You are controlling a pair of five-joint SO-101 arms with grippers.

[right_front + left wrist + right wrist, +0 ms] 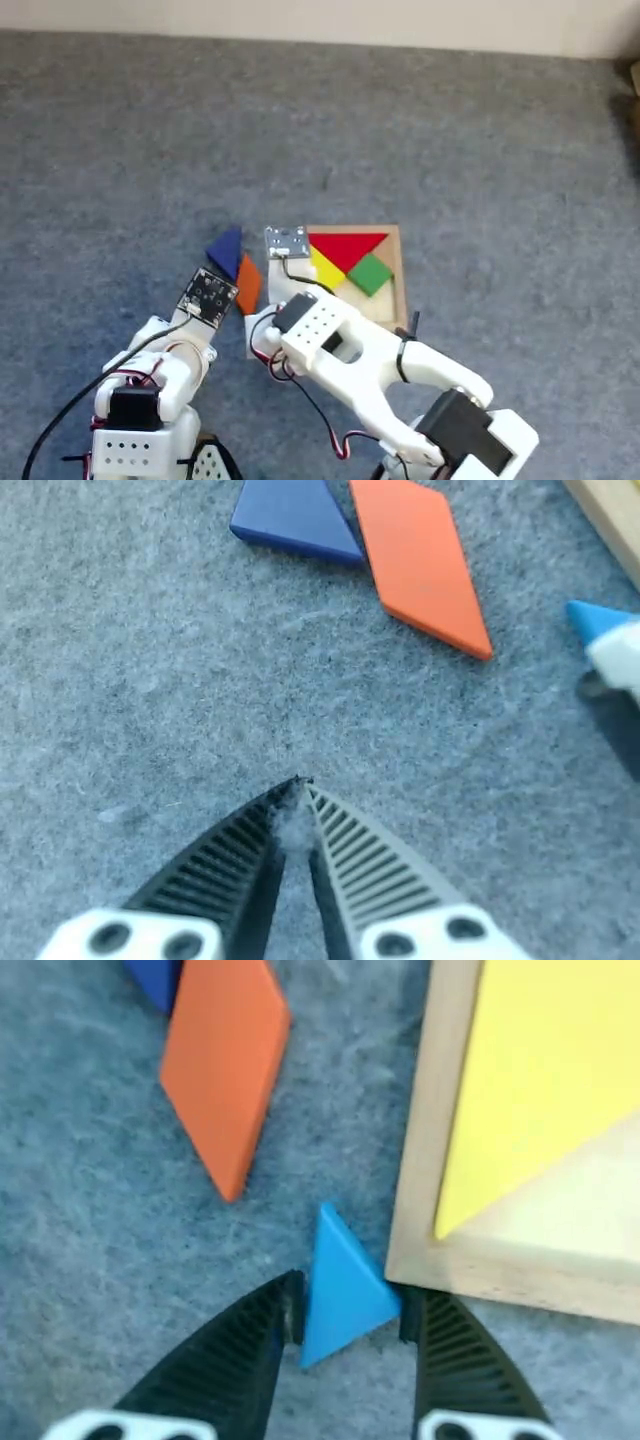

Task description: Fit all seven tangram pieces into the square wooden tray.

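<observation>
Triangle in right end effector, beside tray

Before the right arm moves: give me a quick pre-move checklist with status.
1. Right gripper on light blue triangle: ok, a finger on each side.
2. Triangle off the carpet: cannot tell.
3. Clear of tray rim: not ok, right beside its corner.
4. Free bare wood in tray beside yellow triangle: ok.
5. Left gripper out of the way: ok, shut over carpet.
</observation>
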